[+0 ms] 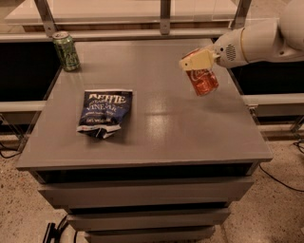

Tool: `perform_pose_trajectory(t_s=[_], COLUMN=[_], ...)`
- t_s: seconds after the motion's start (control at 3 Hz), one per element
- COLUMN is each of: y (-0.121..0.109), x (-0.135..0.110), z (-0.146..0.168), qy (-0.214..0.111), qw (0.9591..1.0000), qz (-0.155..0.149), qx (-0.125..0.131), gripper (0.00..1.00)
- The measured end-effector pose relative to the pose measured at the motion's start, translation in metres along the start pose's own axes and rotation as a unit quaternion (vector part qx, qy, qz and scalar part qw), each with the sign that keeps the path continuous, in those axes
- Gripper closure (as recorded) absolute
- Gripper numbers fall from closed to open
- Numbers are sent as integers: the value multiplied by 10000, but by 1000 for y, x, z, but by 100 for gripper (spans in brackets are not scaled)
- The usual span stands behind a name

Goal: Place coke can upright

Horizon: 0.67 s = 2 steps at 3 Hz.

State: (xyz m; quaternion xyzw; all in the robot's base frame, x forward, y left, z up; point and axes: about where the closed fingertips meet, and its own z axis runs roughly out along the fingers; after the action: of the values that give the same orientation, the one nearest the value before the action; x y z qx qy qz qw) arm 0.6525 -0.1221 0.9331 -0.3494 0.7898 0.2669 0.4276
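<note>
The coke can (203,80), red-orange with white script, hangs tilted in the air over the right part of the grey table (156,123). My gripper (197,61) comes in from the right on a white arm and is shut on the can's upper end. Its cream-coloured fingers (195,60) cover the can's top. The can's lower end is above the tabletop and not touching it.
A green can (66,51) stands upright at the table's back left corner. A dark blue chip bag (102,113) lies left of centre. A metal rail with posts (164,14) runs behind the table. Drawer fronts (142,192) sit below the top.
</note>
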Motion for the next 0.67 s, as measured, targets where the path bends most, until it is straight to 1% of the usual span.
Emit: perform_pose_trajectory(t_s=[0.33, 0.67], y=[8, 15], x=[-6, -11], z=[-1, 5], qy=[-765, -893], qw=[9952, 9930], qz=[-27, -67], qx=[-610, -765], gripper=[100, 100])
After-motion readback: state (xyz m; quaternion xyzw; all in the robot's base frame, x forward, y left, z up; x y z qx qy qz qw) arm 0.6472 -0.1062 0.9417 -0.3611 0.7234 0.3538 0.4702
